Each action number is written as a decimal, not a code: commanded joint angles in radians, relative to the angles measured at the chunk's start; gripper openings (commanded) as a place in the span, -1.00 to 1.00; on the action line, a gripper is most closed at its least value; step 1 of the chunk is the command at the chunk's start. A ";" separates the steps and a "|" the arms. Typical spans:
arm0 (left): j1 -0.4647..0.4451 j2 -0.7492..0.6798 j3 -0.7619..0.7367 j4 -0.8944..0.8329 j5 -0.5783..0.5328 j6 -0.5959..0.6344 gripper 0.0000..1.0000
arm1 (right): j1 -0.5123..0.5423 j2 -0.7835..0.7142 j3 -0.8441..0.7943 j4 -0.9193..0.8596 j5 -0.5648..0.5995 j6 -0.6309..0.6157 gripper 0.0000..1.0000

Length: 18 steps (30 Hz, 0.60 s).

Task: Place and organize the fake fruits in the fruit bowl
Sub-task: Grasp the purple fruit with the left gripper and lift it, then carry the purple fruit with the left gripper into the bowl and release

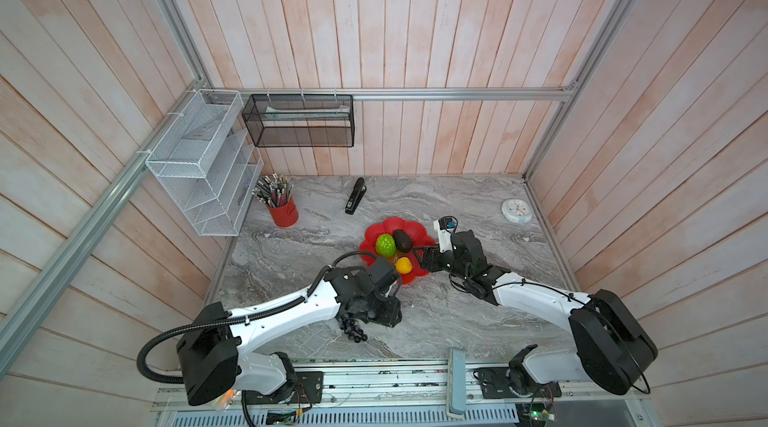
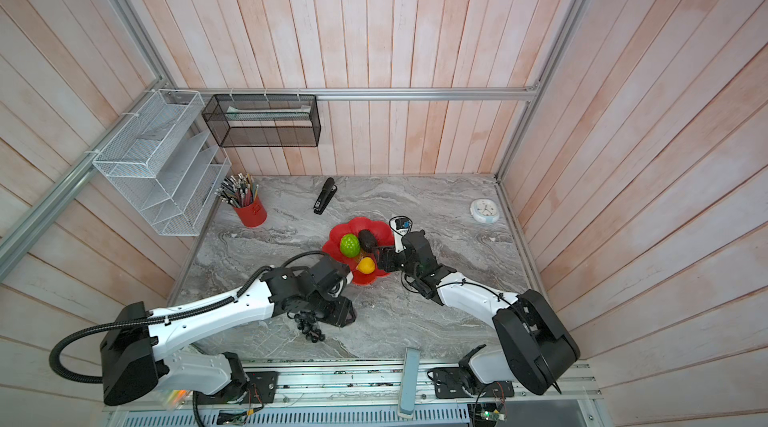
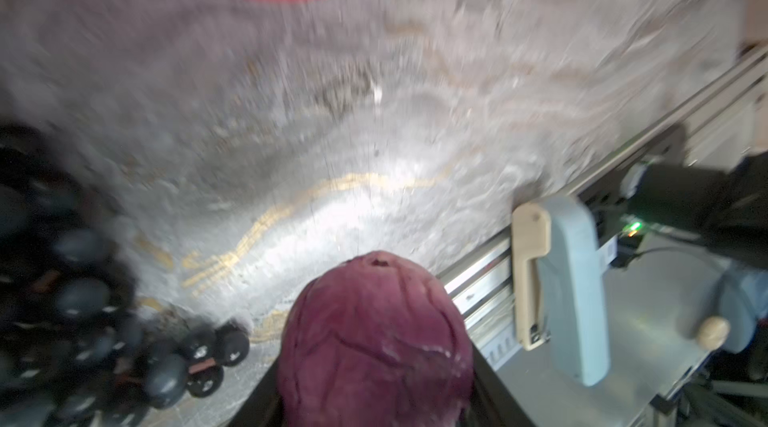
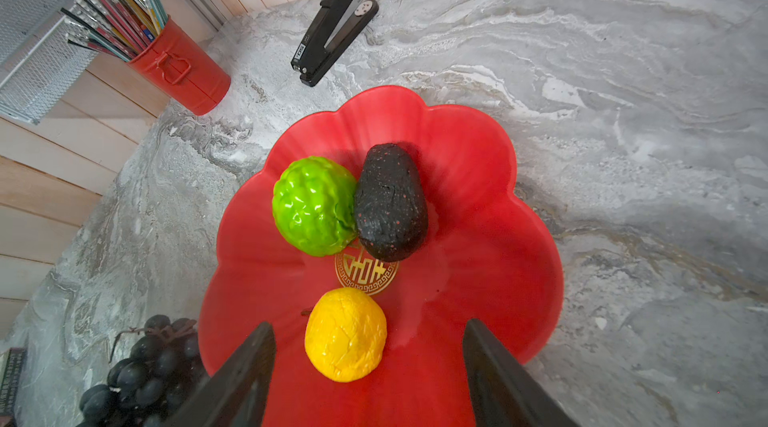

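My left end effector [image 3: 376, 400] was clamped on the small purple fruit [image 3: 374, 333], low over the counter [image 3: 374, 134], with the grape bunch [image 3: 66, 279] lying just beside it. To carry it well, I judged I should lift straight up, clear of that bunch, then swing to a bare part of the fruit bowl [image 4: 478, 179]. My right end effector [image 4: 368, 325] stood open to the right of the yellow fruit [image 4: 345, 335] in that bowl, near the touching green fruit [image 4: 313, 204] and avocado [image 4: 390, 202]; I would draw it back first to avoid a clash.

Black stapler [image 1: 354, 196]; red pencil cup [image 1: 284, 213]; white clock [image 1: 516, 211].
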 commanded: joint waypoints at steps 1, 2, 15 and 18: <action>0.096 0.025 0.073 0.038 0.003 0.072 -0.20 | -0.005 -0.017 0.001 0.025 0.015 0.002 0.43; 0.125 0.051 0.099 0.044 -0.007 0.093 -0.21 | -0.004 -0.017 0.010 0.016 0.011 -0.002 0.43; 0.265 0.334 0.234 0.206 -0.057 0.277 -0.21 | -0.005 -0.098 0.009 -0.105 0.018 -0.029 0.42; 0.265 0.366 0.228 0.239 -0.059 0.286 -0.22 | -0.004 -0.110 -0.001 -0.118 0.025 -0.029 0.42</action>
